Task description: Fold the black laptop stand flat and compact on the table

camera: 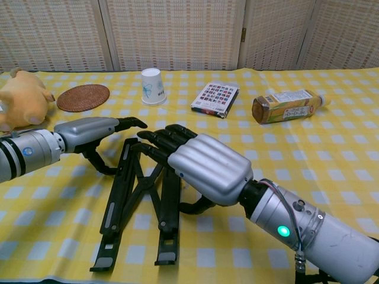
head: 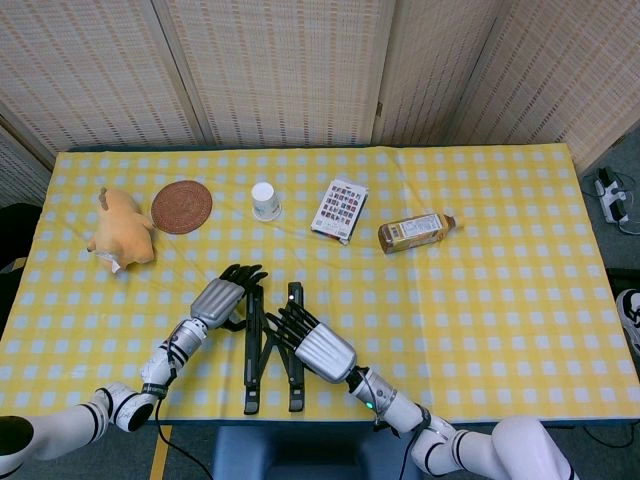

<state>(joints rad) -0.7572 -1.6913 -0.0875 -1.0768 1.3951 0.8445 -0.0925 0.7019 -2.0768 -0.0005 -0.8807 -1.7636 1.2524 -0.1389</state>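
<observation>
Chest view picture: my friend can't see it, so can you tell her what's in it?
Two silver robot hands, the left hand and the right hand, press from either side on a black folding laptop stand, its two bars nearly together on the yellow checked tablecloth. Behind sit a white paper cup, a round brown woven coaster and a lying bottle.

Staged robot test area, indoor: worktop [head: 500, 300] under a yellow checked cloth, closed in at its far edge by woven folding screens [head: 280, 70], with a power strip and cables [head: 612, 200] on grey floor past the right edge.
</observation>
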